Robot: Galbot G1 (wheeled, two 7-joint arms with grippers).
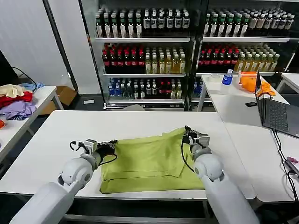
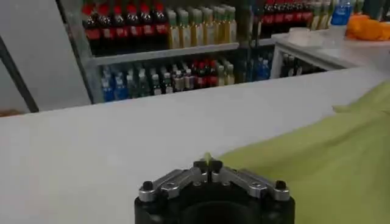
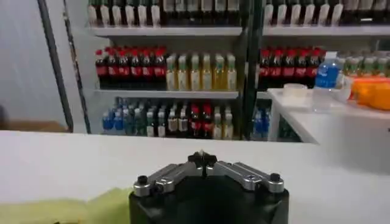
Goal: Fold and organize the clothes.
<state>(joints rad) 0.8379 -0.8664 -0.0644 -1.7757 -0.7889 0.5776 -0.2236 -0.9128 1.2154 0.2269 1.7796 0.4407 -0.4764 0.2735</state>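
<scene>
A lime t-shirt lies partly folded on the white table, close to the front edge. My left gripper is raised at the shirt's left edge. In the left wrist view the left gripper is shut, with a tip of the t-shirt pinched between its fingers. My right gripper is at the shirt's far right corner, which rises toward it. In the right wrist view the right gripper is shut with a thin sliver of cloth at its tips, and the t-shirt trails below it.
A heap of red, lilac and cream garments lies on a side table at left. The right-hand table holds a laptop, an orange cloth and a blue bottle. Shelves of drinks stand behind.
</scene>
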